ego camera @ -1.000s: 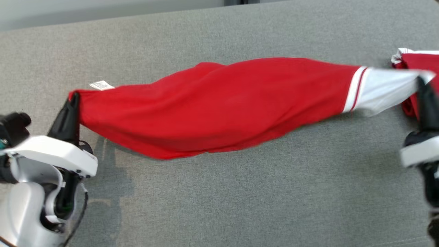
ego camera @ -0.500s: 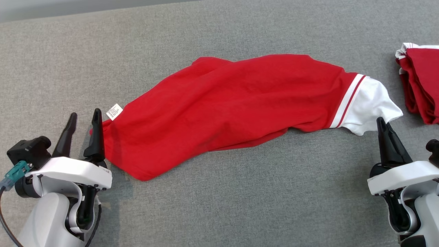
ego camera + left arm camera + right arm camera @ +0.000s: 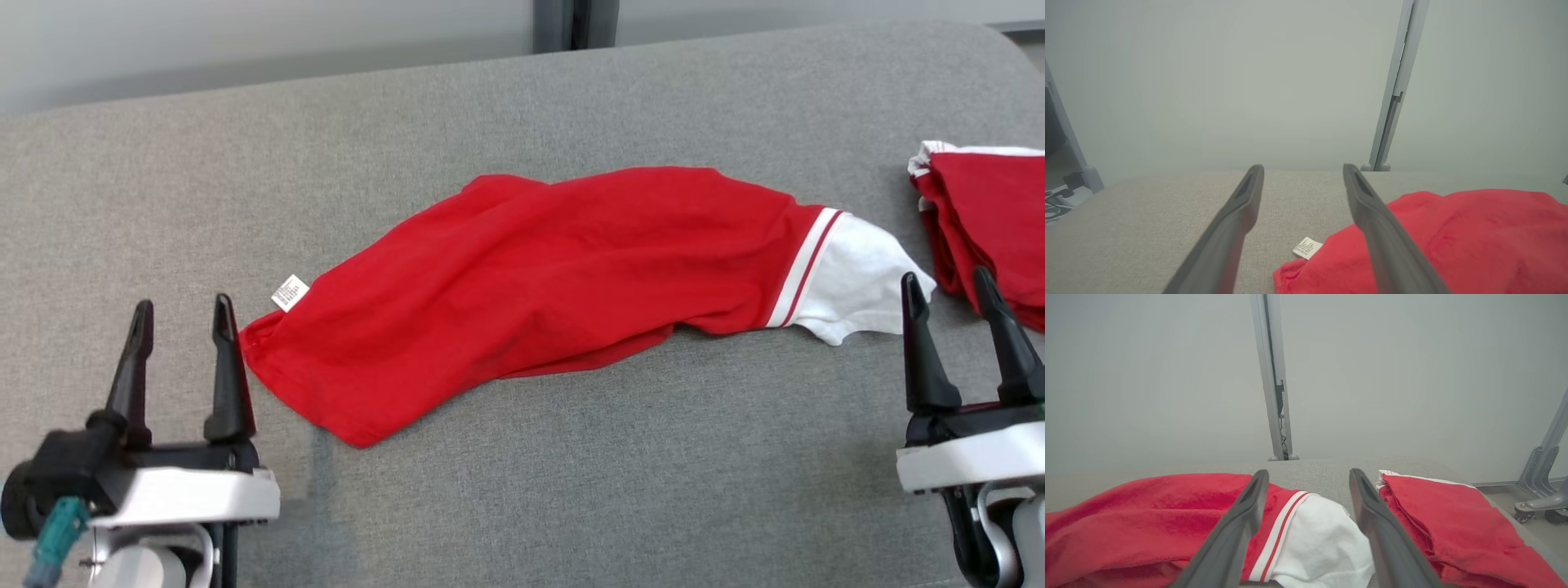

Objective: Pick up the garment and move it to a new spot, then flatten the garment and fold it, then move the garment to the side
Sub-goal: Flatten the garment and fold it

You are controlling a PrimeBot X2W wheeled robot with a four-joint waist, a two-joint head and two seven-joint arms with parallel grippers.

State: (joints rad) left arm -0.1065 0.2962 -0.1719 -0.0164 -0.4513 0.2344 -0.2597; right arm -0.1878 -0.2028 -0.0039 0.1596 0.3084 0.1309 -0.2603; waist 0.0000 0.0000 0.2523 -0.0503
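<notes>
The garment (image 3: 555, 278) is red with a white, red-striped end and lies loosely crumpled across the grey cushioned surface (image 3: 571, 474). A small white label (image 3: 290, 292) sticks out at its left corner. My left gripper (image 3: 181, 317) stands open just left of that corner, nothing between its fingers; in the left wrist view the garment (image 3: 1453, 241) and the label (image 3: 1306, 247) lie at the lower right. My right gripper (image 3: 951, 292) stands open just right of the white end (image 3: 857, 282), empty. In the right wrist view the white end (image 3: 1318, 543) lies between its fingers.
A second red garment (image 3: 992, 216), folded with white trim, lies at the right edge of the surface, close behind my right gripper; it also appears as a folded pile (image 3: 1445, 526) in the right wrist view. A pale wall with a grey post (image 3: 575, 20) stands behind.
Both grippers have let go of the garment and opened, the left first, then the right. The garment dropped from its stretched hold and now lies slack. The head camera has shifted.
</notes>
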